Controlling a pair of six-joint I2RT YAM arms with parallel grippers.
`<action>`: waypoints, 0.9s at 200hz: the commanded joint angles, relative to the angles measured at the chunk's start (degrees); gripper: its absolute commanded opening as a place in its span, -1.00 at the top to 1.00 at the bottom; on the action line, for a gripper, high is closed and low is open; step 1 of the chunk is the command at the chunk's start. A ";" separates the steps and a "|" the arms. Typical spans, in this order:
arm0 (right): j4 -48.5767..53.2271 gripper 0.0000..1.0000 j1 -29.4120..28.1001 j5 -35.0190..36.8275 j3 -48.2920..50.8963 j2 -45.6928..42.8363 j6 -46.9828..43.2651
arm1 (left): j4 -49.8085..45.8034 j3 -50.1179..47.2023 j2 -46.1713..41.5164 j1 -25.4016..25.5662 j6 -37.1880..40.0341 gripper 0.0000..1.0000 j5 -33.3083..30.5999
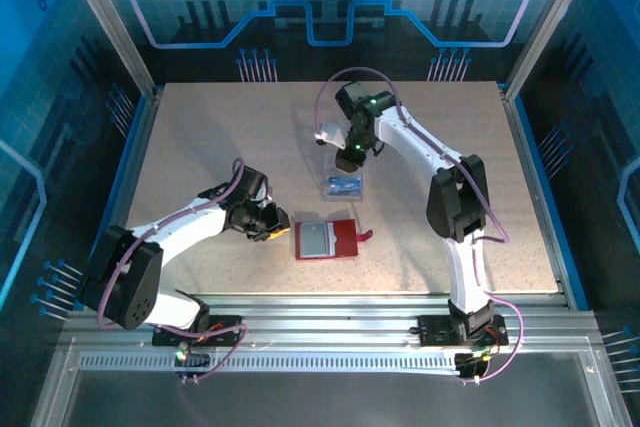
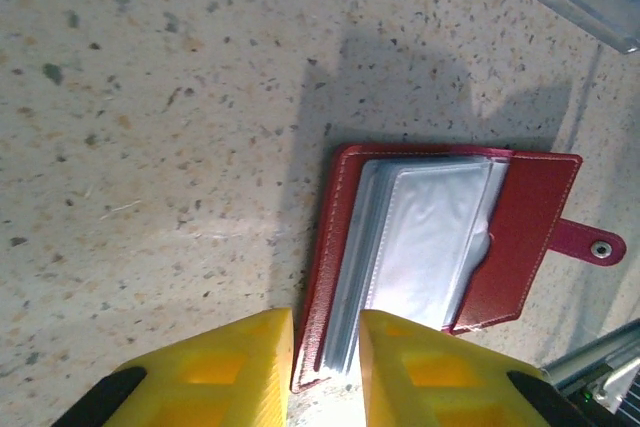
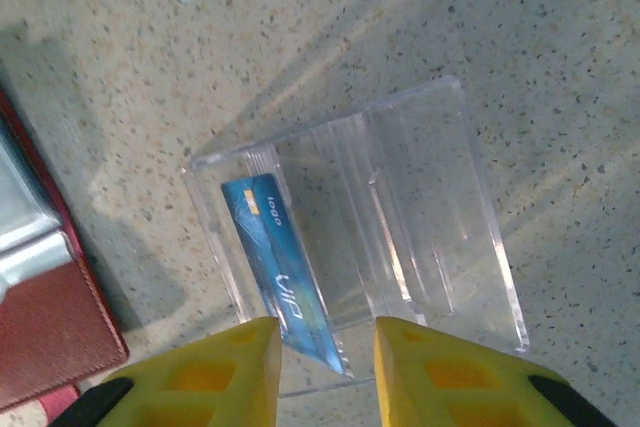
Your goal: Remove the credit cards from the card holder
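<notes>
From my remote station, the overhead camera gave me what neither wrist camera could: the whole cell, with blue circuit-patterned walls in aluminium framing closed around a pale speckled table. Both white arms reached inward over it, the left arm low and bent and the right arm arched further out. From up there the fingers were too small for me to judge. The card holder lay open near the table's front centre, a red wallet with its greyish pockets facing up. The left gripper was just beside its left edge. The left wrist camera filled in the detail: the red cover, the stack of clear pockets and the snap tab sticking out to one side. There the left gripper had its yellow fingers slightly apart above and just short of the holder's near edge, not yet pinching it. Just behind the holder sat a clear plastic tray, under the right gripper. The right wrist camera alone showed the tray's ribbed slots and a blue credit card standing in one of them. The right gripper had its fingers partly open above the card's near end, holding nothing.
</notes>
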State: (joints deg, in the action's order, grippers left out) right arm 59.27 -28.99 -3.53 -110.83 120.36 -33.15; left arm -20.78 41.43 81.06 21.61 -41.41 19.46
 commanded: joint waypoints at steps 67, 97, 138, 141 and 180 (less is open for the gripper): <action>-20.69 0.40 0.69 -7.24 27.33 -19.90 39.05 | 3.93 2.51 4.42 2.84 0.14 0.53 4.34; -25.10 0.46 0.69 -12.68 35.31 -24.24 51.83 | 5.22 2.69 5.51 3.65 -0.74 0.54 4.80; -30.21 0.50 -0.16 -21.95 44.06 -27.70 66.01 | 5.41 2.60 5.81 4.06 -1.31 0.56 3.83; -30.91 0.50 -0.33 -22.45 44.76 -28.05 66.99 | 5.47 2.60 5.83 4.05 -1.34 0.56 3.83; -37.29 0.50 -3.90 -24.07 50.88 -29.65 74.01 | 6.01 2.03 6.19 4.14 -1.65 0.63 4.37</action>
State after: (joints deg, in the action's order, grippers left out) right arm 27.86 -30.33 -23.99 -62.37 92.66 33.15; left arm -15.84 42.72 86.43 25.36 -42.09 22.61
